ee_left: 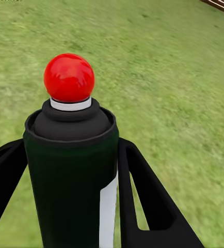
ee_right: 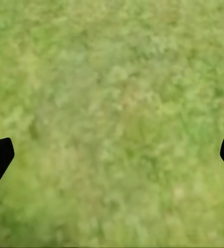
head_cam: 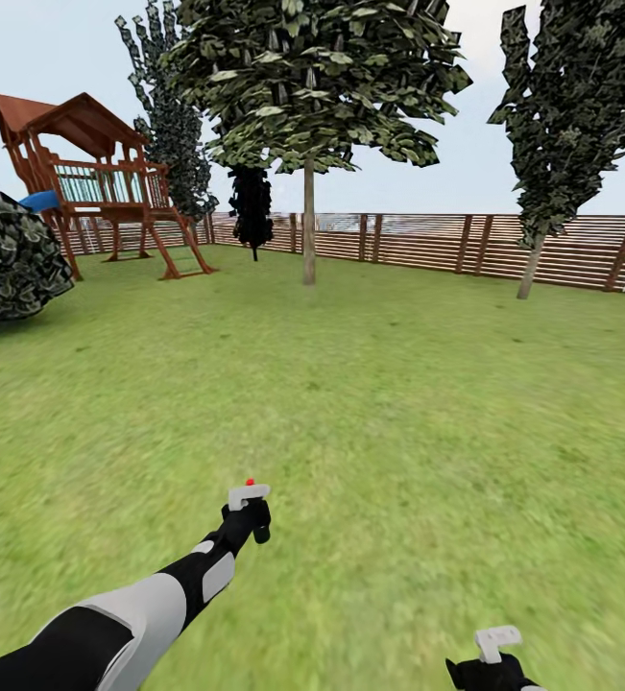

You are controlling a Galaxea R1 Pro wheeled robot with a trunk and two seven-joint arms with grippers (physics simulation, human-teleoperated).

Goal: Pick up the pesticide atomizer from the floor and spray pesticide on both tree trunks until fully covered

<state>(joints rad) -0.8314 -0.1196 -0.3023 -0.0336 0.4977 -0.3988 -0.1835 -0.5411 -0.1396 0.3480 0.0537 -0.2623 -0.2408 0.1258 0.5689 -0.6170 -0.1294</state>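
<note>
Left black claw [ee_left: 70, 170]: closed around the dark cylindrical pesticide atomizer [ee_left: 70, 175], one finger [ee_left: 148, 201] on each side. Atomizer: black shoulder, white collar, round red button on top, white vertical stripe on the body; no legible writing. Held upright above the green lawn [head_cam: 398, 413]. Far ahead of the claw: straight grey-brown tree trunk [head_cam: 308, 226], brown slatted wooden fence [head_cam: 427, 240] behind it. Right black claw [ee_right: 112, 155]: fingers spread wide, empty, over grass.
</note>
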